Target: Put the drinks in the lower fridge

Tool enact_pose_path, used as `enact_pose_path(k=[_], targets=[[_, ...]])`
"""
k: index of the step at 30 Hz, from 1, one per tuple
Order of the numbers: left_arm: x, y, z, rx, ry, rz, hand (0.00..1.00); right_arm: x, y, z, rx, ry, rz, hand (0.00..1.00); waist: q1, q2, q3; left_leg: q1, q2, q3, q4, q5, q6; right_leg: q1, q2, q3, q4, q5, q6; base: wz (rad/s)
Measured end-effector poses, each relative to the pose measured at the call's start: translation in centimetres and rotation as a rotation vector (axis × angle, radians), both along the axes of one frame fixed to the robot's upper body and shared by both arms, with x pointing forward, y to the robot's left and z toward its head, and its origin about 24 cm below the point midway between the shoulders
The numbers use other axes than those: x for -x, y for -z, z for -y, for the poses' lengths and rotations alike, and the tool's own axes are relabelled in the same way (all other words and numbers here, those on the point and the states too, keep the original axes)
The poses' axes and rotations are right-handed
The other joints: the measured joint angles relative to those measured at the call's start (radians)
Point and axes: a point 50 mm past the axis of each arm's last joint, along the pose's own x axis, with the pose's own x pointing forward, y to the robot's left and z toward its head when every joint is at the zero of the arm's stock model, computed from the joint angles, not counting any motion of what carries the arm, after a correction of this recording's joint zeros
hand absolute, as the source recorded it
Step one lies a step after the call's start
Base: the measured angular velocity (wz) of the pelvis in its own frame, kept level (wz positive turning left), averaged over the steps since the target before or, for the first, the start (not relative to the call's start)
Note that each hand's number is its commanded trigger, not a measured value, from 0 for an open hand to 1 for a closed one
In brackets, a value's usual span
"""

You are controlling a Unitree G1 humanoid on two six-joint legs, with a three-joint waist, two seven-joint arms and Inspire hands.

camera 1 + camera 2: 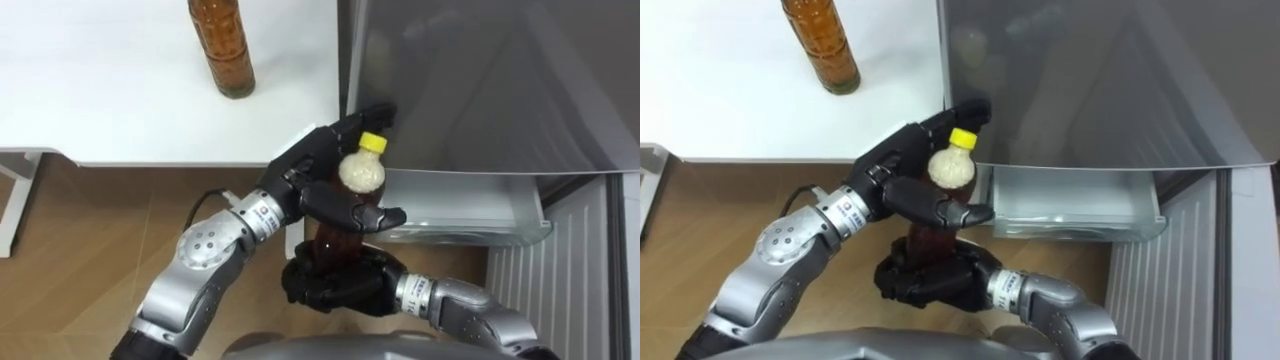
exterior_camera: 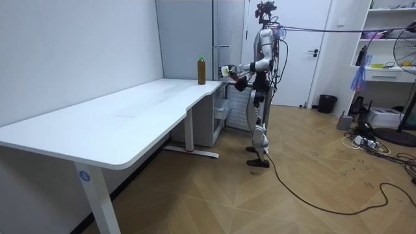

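Note:
I hold a brown drink bottle with a yellow cap [image 1: 361, 172] upright in front of me. My left hand [image 1: 300, 172] is open round its upper part, thumb across the front. My right hand [image 1: 335, 285] grips its base from below. A second, taller amber bottle [image 1: 222, 45] stands on the white table [image 1: 100, 100] near its right edge. The grey fridge [image 1: 480, 80] is just right of the table, with a clear drawer [image 1: 460, 205] pulled out low down. In the room view I stand at the table's far end, facing the fridge [image 2: 221, 39], with the held bottle [image 2: 224, 70] at chest height.
A white ribbed panel [image 1: 560, 260] stands at the lower right beside the drawer. Wooden floor [image 1: 90, 220] lies below the table edge. In the room view, a bin [image 2: 327, 103], a fan [image 2: 406, 55] and floor clutter sit off to the right.

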Motion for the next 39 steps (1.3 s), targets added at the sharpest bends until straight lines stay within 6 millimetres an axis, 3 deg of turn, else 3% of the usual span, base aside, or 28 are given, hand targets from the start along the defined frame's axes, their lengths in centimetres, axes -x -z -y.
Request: enact_pose_path(k=[11, 15, 23, 25, 31, 39], targets=[[-0.4, -1.9, -0.8, 0.006, -0.027, 0.077, 0.0, -0.1, 0.0, 1.0, 0.011, 0.017, 0.001, 1.0, 0.007, 0.01, -0.0038, -0.005, 0.0, -0.001, 0.022, 0.0, 0.0, 0.002, -0.004, -0.006, 0.002, 0.001, -0.001, 0.01], [-0.8, -4.5, -1.8, 0.077, -0.076, 0.166, 0.0, 0.8, 0.2, 2.0, 0.007, 0.047, -0.021, 1.0, 0.025, 0.013, -0.0056, -0.001, 0.003, -0.005, 0.021, 0.0, 0.0, 0.004, -0.004, -0.007, 0.005, 0.003, -0.003, 0.0], [-1.4, -10.4, -3.4, 0.294, -0.201, 0.41, 0.0, 1.5, 0.5, 2.4, 0.024, 0.038, -0.036, 1.0, 0.026, 0.015, -0.0091, 0.027, 0.0, -0.002, 0.007, 0.0, 0.0, 0.022, -0.002, -0.005, 0.009, 0.002, -0.003, -0.01], [-1.5, -11.8, -4.2, 0.333, -0.237, 0.475, 0.0, 1.6, 0.6, 2.5, 0.039, 0.026, -0.031, 1.0, 0.042, 0.017, -0.0119, 0.028, 0.001, 0.0, 0.007, 0.0, 0.0, 0.022, -0.001, 0.0, 0.002, 0.002, -0.003, -0.1], [-1.3, -13.5, -6.9, 0.396, -0.349, 0.553, 0.0, 2.3, 0.9, 3.3, 0.062, 0.065, -0.044, 1.0, 0.101, 0.014, -0.0145, 0.03, 0.001, 0.002, 0.008, 0.001, 0.0, 0.027, -0.003, 0.001, -0.001, 0.001, -0.002, -0.01], [-0.8, -15.4, -9.0, 0.445, -0.503, 0.672, 0.0, 3.1, 1.3, 3.3, 0.107, 0.066, -0.055, 1.0, 0.139, 0.013, -0.0132, 0.058, 0.0, -0.006, 0.005, 0.001, 0.0, 0.063, -0.005, -0.012, -0.019, 0.001, -0.001, 0.04]])
